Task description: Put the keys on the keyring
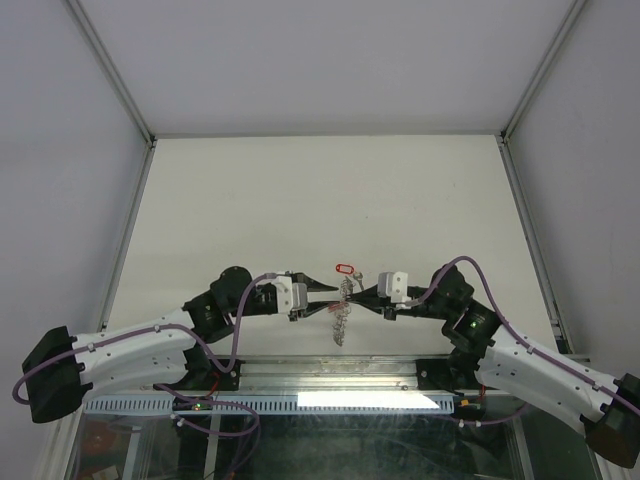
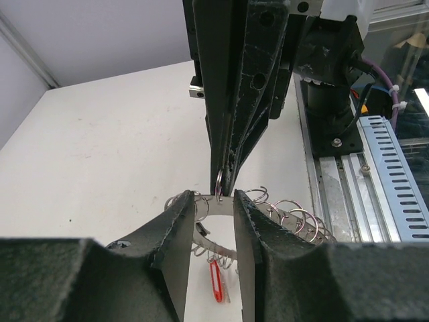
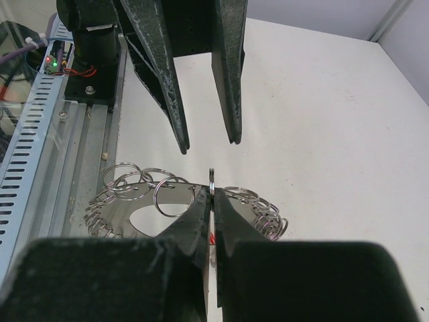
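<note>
The keyring [image 1: 342,316] is a flat shiny metal ring strung with many small silver wire loops. It hangs between both grippers near the table's front edge. My right gripper [image 3: 212,194] is shut on one small upright loop [image 3: 212,178] at the keyring's [image 3: 127,213] rim. My left gripper [image 2: 213,208] is open, and its fingers point at the keyring from just short of it, without gripping it. The red-tagged key [image 1: 346,268] lies on the table just beyond the grippers. In the left wrist view the tag [image 2: 216,280] shows under the band. Its tiny key is hard to make out.
The white table [image 1: 320,200] is walled at the left, right and back. A metal rail with cable trays [image 1: 330,385] runs along the front edge by the arm bases. The right gripper's fingers [image 2: 231,100] fill the upper middle of the left wrist view.
</note>
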Controlling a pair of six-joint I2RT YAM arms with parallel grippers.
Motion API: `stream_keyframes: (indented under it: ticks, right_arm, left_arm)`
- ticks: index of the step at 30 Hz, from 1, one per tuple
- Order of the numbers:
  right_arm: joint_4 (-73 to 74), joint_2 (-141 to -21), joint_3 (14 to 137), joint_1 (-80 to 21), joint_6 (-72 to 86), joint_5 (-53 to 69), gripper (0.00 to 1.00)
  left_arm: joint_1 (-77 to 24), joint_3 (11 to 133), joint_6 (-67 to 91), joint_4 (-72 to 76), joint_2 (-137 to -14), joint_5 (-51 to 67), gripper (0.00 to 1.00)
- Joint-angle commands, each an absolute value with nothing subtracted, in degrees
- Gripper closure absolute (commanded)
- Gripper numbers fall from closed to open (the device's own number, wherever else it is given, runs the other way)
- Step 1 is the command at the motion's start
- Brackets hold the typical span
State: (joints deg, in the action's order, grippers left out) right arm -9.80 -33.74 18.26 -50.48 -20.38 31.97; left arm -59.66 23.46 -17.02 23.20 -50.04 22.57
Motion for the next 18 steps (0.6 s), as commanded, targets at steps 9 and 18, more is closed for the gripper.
stream_keyframes:
  ticks: [9, 18]
  right_arm:
    - [-16.01, -33.12, 19.08, -50.36, -20.72, 35.21, 1.0]
    - [-15.78, -33.32, 19.07, -50.37, -20.91, 35.28, 1.0]
  left_arm:
    - [-60.03, 25.05, -15.83, 28.62, -53.89, 24.42, 0.79]
    - [-60.03, 25.56, -16.0, 28.82, -54.47, 25.72, 0.79]
